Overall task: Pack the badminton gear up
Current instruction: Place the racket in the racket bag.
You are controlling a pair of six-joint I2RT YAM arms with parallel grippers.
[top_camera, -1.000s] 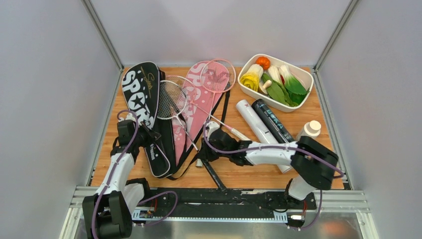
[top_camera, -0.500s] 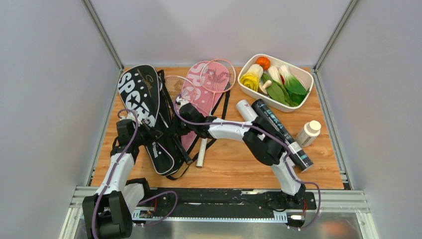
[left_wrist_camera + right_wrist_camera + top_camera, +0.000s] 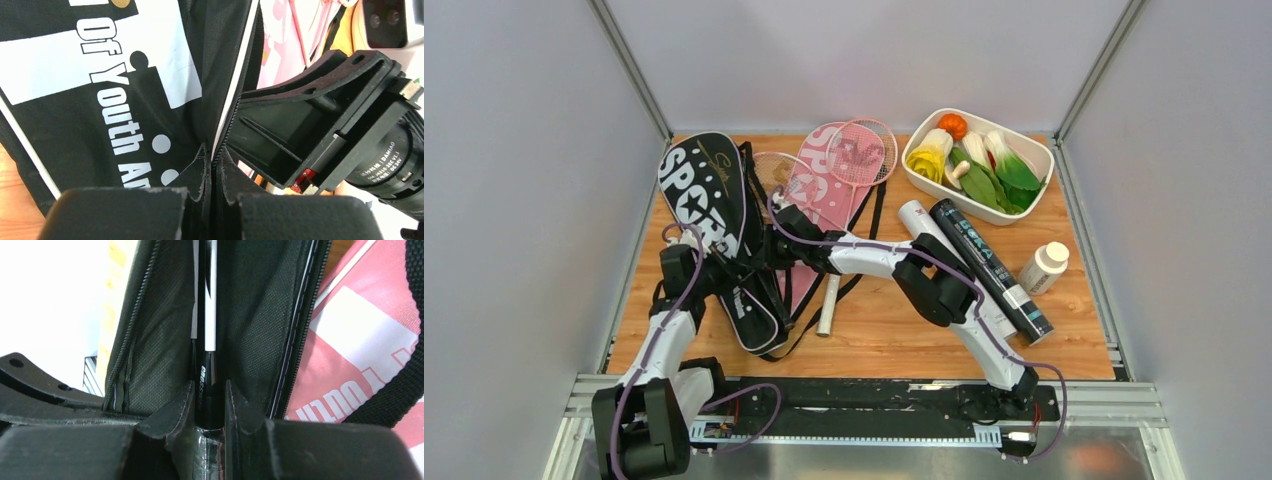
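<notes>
**Racket handle gripped inside open black cover**

Black racket-shaped fabric cover with white "SPORT" lettering (image 3: 709, 215) lay on left part of wooden table (image 3: 894, 340), its zipped edge open. Left gripper (image 3: 212, 167) seen pinched shut on the edge of that black cover, fingertips (image 3: 197, 172) pressed together on the fabric beside the zip. Right gripper (image 3: 209, 407) reached across from the right, clamped on the black handle of a thin-framed racket (image 3: 206, 380); handle lay between the pads, black-and-white shaft running up into the cover's dark mesh lining. Racket head hidden inside the cover. Right gripper's body sat just beside the left fingertips in left wrist view.

Pink racket-shaped "SPORT" cover (image 3: 829, 195) lay beside the black one, touching it, black straps trailing toward the near edge. Pink thin-framed racket (image 3: 861, 152) rested on top of the pink cover, its white grip (image 3: 828, 308) pointing toward the arms. Long white tube (image 3: 924, 230) and long black tube (image 3: 989, 270) lay side by side right of centre, partly under the right arm.

White rectangular bowl of toy vegetables (image 3: 977, 158) stood at far right corner. Small white bottle (image 3: 1044, 267) stood just right of the black tube.
</notes>
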